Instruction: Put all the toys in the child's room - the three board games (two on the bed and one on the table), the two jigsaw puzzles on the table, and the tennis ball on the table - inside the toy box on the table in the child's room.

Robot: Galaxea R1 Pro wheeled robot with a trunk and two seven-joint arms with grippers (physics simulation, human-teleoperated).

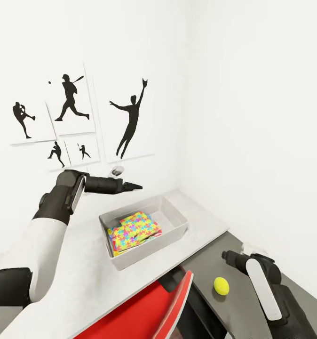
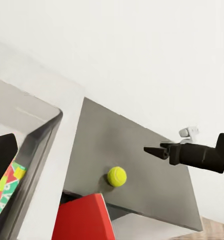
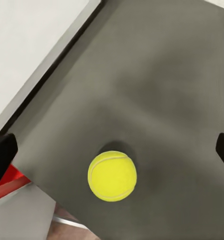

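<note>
The toy box (image 1: 175, 214), a shallow light-grey tray, stands on the white table (image 1: 78, 263) near the wall corner. Bright jigsaw puzzles (image 1: 132, 229) lie inside it, and their edge (image 2: 4, 190) shows beside the box wall (image 2: 39, 145). The tennis ball (image 1: 221, 285) rests on a dark grey surface (image 1: 243, 301) to the right of the box. My right gripper (image 1: 226, 256) hovers just above and behind the ball (image 3: 112, 176), open with nothing between its fingers. My left gripper (image 1: 132, 187) is open, raised above the box's far left side. The board games and the bed are out of view.
A red flat-sided object (image 1: 144, 306) with a black part stands close in front, between the white table and the dark surface. White walls meet in a corner behind the box. Black sports-silhouette pictures (image 1: 69, 117) hang on the left wall.
</note>
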